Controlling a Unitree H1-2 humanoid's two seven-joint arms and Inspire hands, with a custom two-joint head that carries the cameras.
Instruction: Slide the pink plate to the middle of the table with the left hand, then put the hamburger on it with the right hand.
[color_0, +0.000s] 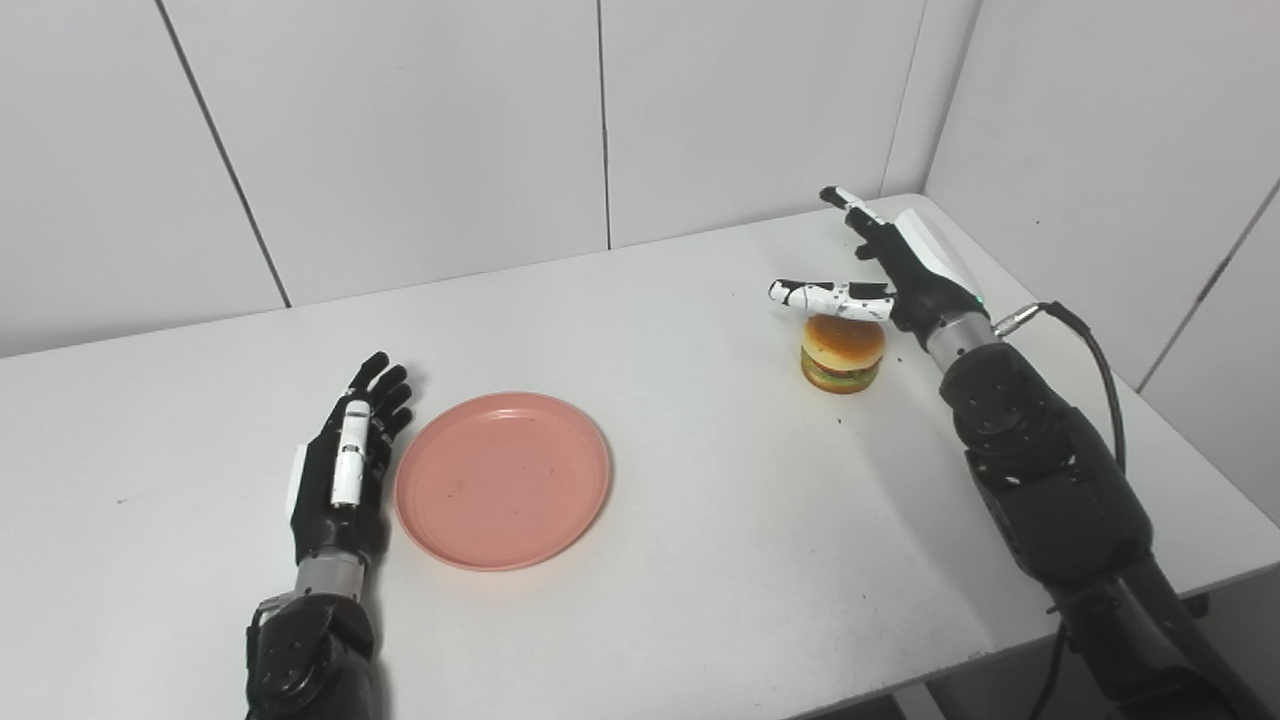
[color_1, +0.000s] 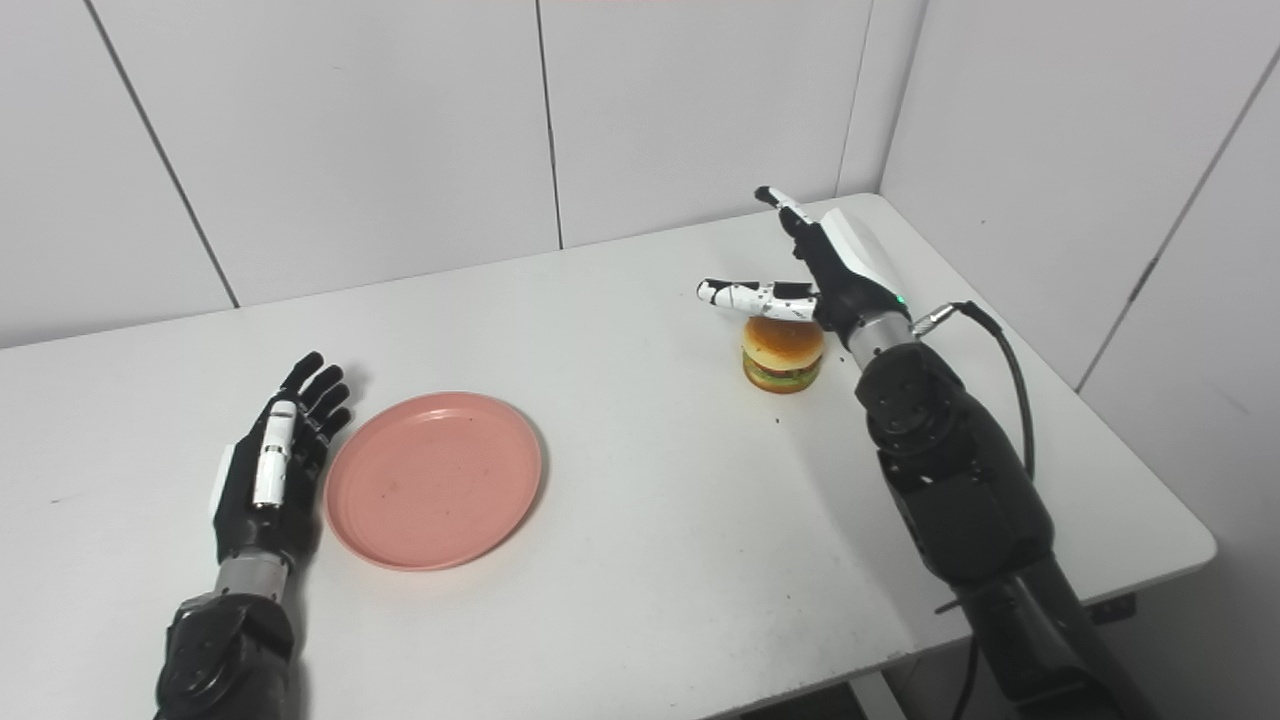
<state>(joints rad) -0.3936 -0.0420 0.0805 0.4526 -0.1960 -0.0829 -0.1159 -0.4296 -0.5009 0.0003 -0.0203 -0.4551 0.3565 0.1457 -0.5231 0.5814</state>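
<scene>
- Left robot hand (color_0: 345, 465) is seen on edge at the bench (color_0: 700, 560), thumb uppermost, fingers extended and apart, nothing held; it lies just beside the left rim of the pink plate (color_0: 502, 480), contact not resolvable
- Right robot hand (color_0: 880, 270) is spread open, empty, thumb reaching over the hamburger (color_0: 842, 353), apparently just above the bun
- Plate sits left of bench centre; hamburger stands well apart, towards the right rear
- Plate is judged light, stiff, smooth: a push at the rim should slide it easily
- Hamburger is judged a light toy, rounded; a hold across its sides below the bun is advised, since the domed top could slip
</scene>
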